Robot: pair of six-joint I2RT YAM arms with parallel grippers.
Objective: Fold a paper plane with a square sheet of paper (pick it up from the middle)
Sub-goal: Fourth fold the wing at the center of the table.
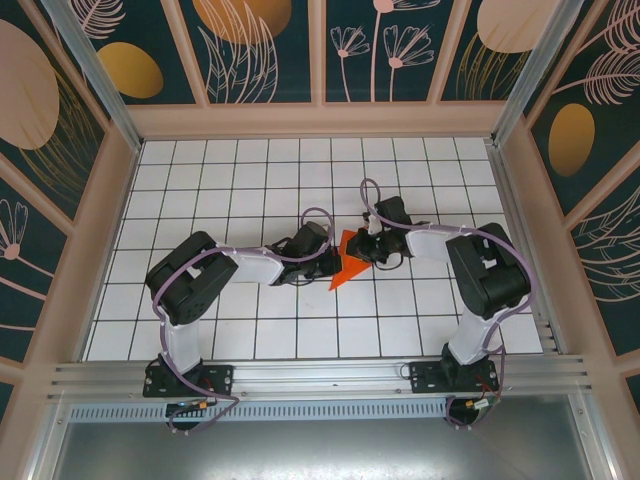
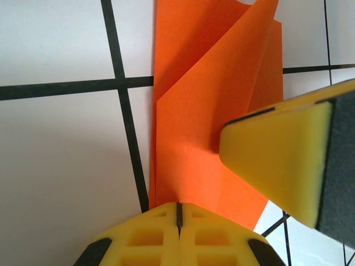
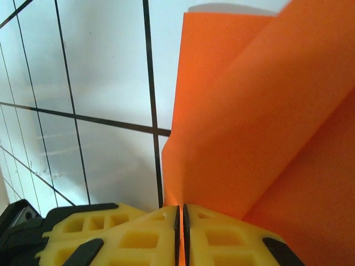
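The square sheet of paper (image 1: 349, 264) lies mid-table (image 1: 200, 180), creased into layered flaps but not yet a dart. The left gripper (image 2: 178, 213) pinches its edge, jaws together; the right gripper is slightly open over the paper. Nose and wing folds look undone.

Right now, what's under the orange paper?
The white tiled table with black lines shows around the orange paper. The left gripper pinches an edge; the right gripper is slightly open over the paper. The tiles right beneath it, and anything inside its folds, are covered.
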